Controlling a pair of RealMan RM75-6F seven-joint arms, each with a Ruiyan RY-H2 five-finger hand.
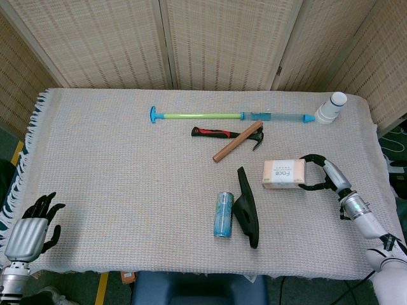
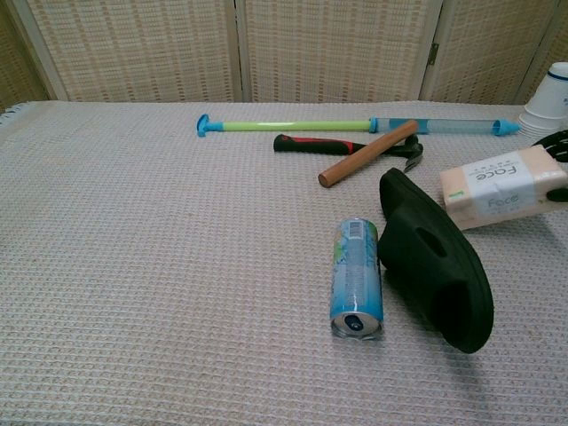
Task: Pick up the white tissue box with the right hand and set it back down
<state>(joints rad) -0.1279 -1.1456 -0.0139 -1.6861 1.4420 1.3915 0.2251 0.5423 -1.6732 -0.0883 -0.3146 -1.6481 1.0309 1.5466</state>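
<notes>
On the worktop (image 1: 127, 159), my right hand (image 1: 321, 173) grasps the box (image 1: 284, 173) endwise; light, soft-walled, so squeeze gently. Left hand (image 1: 28, 229) released.

Woven table cover (image 1: 114, 159): green-and-blue rod (image 1: 229, 115) upper centre, red-handled hammer (image 1: 222, 133) crossed by wooden dowel (image 1: 237, 142) below it, white cup stack (image 1: 332, 107) upper right, 1 blue can (image 1: 223, 214) beside black slipper (image 1: 246, 206) lower centre.

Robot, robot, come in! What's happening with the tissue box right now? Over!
Right hand fingers wrapped around the white tissue box, box low at the cloth. Left hand idle at table edge, holding nothing. Black slipper close beside the box, not touching.
</notes>
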